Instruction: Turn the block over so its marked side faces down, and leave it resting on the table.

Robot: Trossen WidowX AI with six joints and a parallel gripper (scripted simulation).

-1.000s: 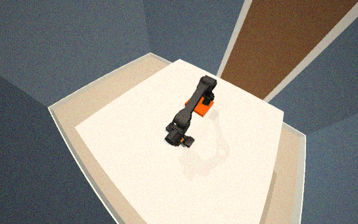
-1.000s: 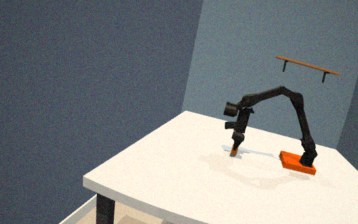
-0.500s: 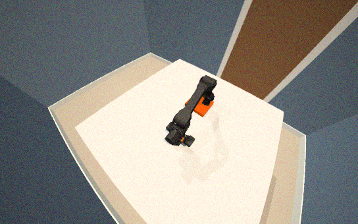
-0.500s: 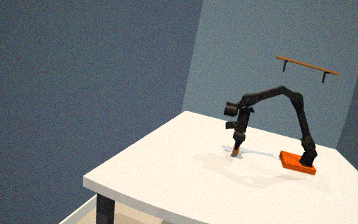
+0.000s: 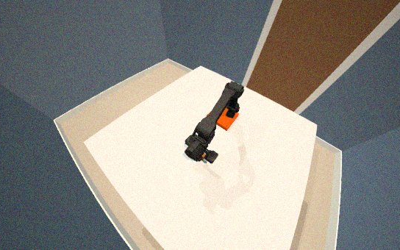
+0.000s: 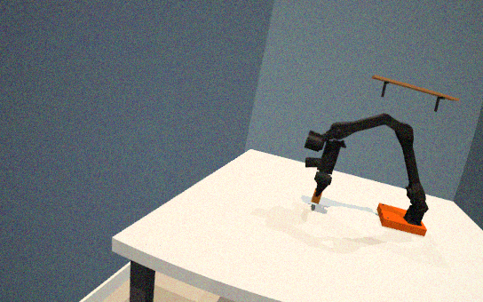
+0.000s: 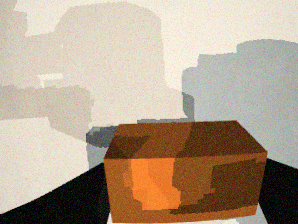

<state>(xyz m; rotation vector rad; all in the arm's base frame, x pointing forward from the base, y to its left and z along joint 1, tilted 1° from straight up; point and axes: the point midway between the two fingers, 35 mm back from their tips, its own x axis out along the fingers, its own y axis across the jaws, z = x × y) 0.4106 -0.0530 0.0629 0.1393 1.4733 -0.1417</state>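
Note:
The block (image 7: 182, 169) (image 6: 316, 196) is a brown-orange box with a brighter orange patch on the face turned to the wrist camera. My gripper (image 7: 184, 171) (image 6: 318, 193) (image 5: 204, 156) is shut on the block, with one dark finger on each end of it. In the exterior view the block hangs at the fingertips just above the white table (image 6: 217, 231) (image 5: 143, 147) (image 7: 133, 3), over its own shadow. In the top view the arm hides most of the block; only a sliver of orange shows at the fingers.
The arm's orange base (image 5: 229, 123) (image 6: 395, 218) sits on the table behind the gripper. A brown wall shelf (image 6: 413, 89) (image 5: 309, 48) hangs above and behind the base. The table's edges drop to a beige floor (image 5: 88, 118).

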